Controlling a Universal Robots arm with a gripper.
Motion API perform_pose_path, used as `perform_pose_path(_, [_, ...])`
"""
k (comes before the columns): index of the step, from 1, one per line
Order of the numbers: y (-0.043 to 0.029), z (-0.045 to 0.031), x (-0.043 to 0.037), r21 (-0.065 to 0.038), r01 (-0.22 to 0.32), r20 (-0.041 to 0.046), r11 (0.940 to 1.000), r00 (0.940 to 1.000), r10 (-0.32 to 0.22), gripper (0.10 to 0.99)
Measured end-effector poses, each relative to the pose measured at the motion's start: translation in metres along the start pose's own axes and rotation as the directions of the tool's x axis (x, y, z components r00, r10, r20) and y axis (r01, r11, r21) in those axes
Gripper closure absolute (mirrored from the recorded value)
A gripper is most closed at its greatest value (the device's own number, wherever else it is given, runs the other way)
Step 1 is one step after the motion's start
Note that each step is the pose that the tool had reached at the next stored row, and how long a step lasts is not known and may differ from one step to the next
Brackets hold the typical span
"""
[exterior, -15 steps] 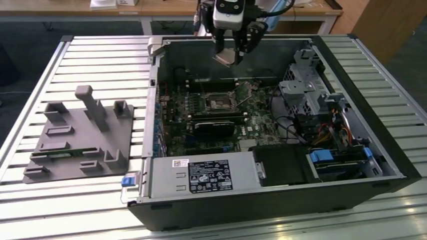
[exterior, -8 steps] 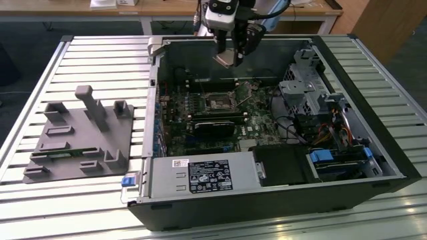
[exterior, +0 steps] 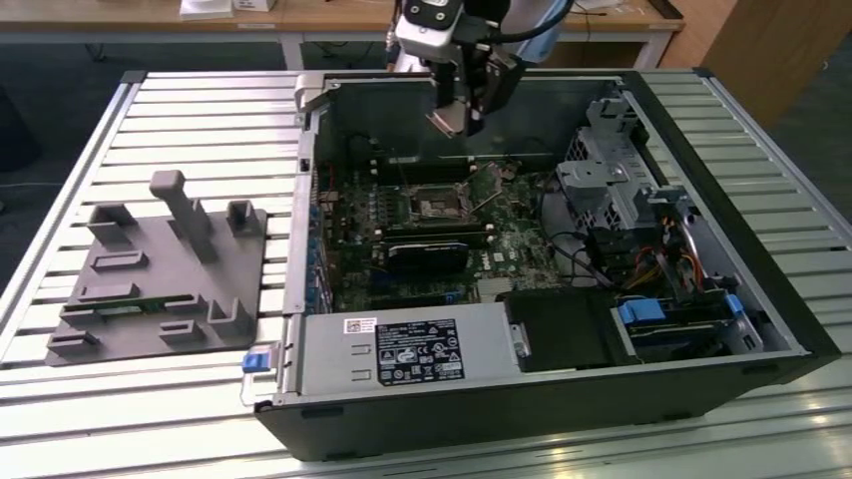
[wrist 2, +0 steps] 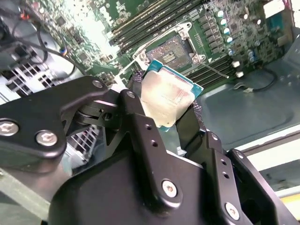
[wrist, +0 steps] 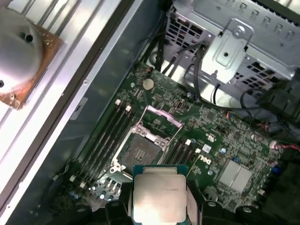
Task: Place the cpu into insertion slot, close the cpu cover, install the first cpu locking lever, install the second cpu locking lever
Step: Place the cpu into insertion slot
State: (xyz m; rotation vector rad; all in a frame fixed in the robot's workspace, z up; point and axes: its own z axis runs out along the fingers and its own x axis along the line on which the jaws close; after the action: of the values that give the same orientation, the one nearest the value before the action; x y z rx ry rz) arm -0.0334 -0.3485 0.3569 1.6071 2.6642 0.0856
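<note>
1. My tool (exterior: 457, 122), upper centre of the exterior view, is clamped on the small, flat, silver-grey square cpu (wrist: 158, 197).
2. The cpu hangs above the dark, silver-rimmed square insertion slot (wrist: 142, 152), not touching.
3. I judge placing is in hand; seating needs square alignment.

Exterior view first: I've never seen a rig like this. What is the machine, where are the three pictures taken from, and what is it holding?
The machine is one robot arm ending in a claw. The exterior view comes from a camera off the arm. It looks down on an open computer case lying on a slatted table, with a grey moulded tray beside it, toward that view's left. Both wrist views come from cameras riding on the arm, looking past the claw at the motherboard. The claw is shut on the cpu, a flat silver square, held above the board. The insertion slot has no chip in it.
</note>
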Motion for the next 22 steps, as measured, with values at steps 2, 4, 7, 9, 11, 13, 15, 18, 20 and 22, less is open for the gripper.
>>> perform_pose_path(2, [0.0000,0.0007,0.0000,0.000,-0.035,0.0024,0.9994,0.9994,0.035,0.545])
perform_pose_path(4, [-0.0001,0.0015,0.0000,0.000,-0.071,0.0048,0.9975,0.9975,0.071,0.545])
perform_pose_path(7, [-0.0002,0.0028,0.0000,-0.001,-0.123,0.0081,0.9924,0.9923,0.123,0.545])
perform_pose_path(9, [-0.0002,0.0038,0.0000,-0.001,-0.158,0.0102,0.9874,0.9874,0.158,0.545])
perform_pose_path(11, [-0.0003,0.0048,0.0000,-0.002,-0.193,0.0124,0.9812,0.9811,0.193,0.545])
perform_pose_path(13, [-0.0004,0.0059,0.0000,-0.002,-0.228,0.0146,0.9736,0.9735,0.228,0.545])
perform_pose_path(15, [-0.0004,0.0070,0.0000,-0.003,-0.261,0.0169,0.9654,0.9652,0.261,0.545])
perform_pose_path(18, [-0.0006,0.0091,0.0000,-0.004,-0.306,0.0208,0.9520,0.9518,0.306,0.545])
perform_pose_path(20, [-0.0009,0.0110,0.0001,-0.003,-0.321,0.0261,0.9471,0.9467,0.321,0.545])
perform_pose_path(22, [-0.0011,0.0136,0.0002,-0.002,-0.322,0.0331,0.9467,0.9461,0.322,0.545])
